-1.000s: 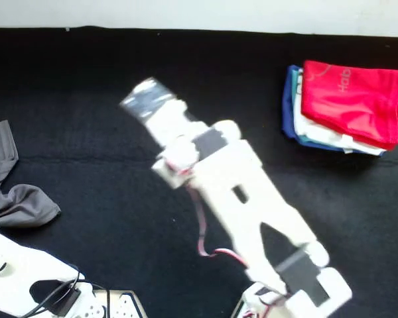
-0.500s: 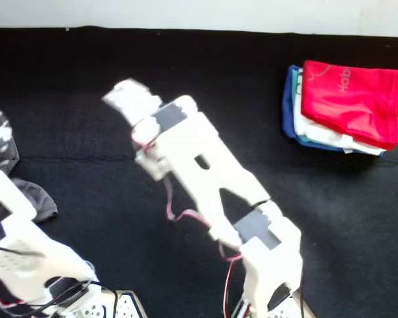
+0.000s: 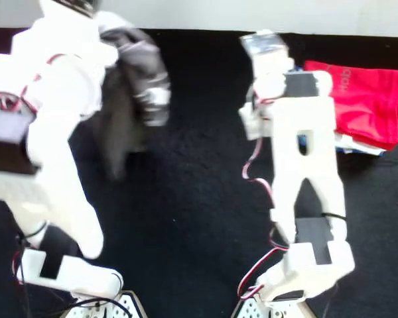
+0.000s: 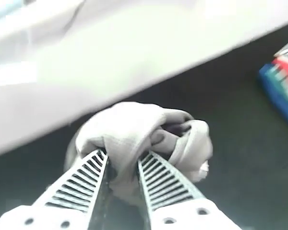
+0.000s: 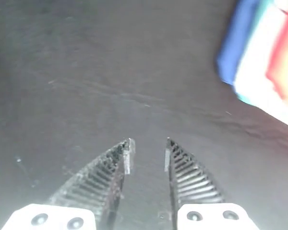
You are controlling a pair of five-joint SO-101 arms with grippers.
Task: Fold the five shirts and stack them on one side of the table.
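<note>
**A:** Where was the grey shirt?

**B:** The grey shirt (image 4: 134, 129) hung bunched above the black surface (image 3: 199, 165), towards its far left side in the high view. The left fingers (image 4: 151, 170) were clamped on a fold of its cloth.

**A:** And the other arm?

**B:** The right fingers (image 5: 116, 160) were parted with nothing between them, over bare surface just beside the folded stack (image 3: 350, 140). That stack lay at the far right of the surface, with a red shirt (image 3: 358, 99) on top
</note>
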